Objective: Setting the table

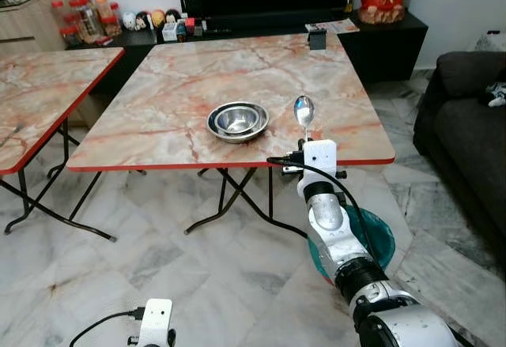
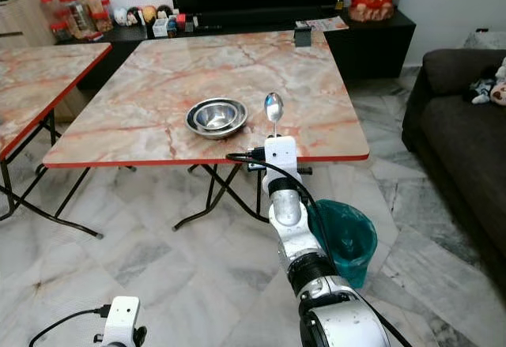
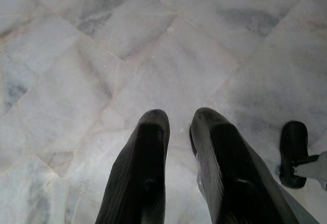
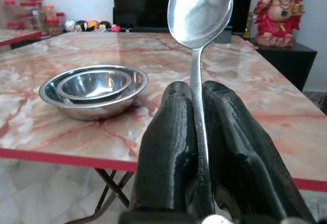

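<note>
Near the table's (image 1: 158, 118) front edge: two nested steel bowls (image 1: 237, 120), smaller inside larger, both empty. Just beside them, right claw (image 4: 196, 106) clamped on an upright spoon (image 4: 200, 9), bowl end up. High over floor tiles, left claw (image 3: 176, 132), fingers slightly parted, holding nothing.

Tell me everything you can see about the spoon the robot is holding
The spoon is shiny silver metal with a rounded oval bowl and a slim straight handle. It stands upright, bowl on top, its handle clamped between the two black fingers of the right gripper. It is held in the air at the near edge of the marble-patterned table, to the right of the nested steel bowls, touching nothing but the gripper.
</note>
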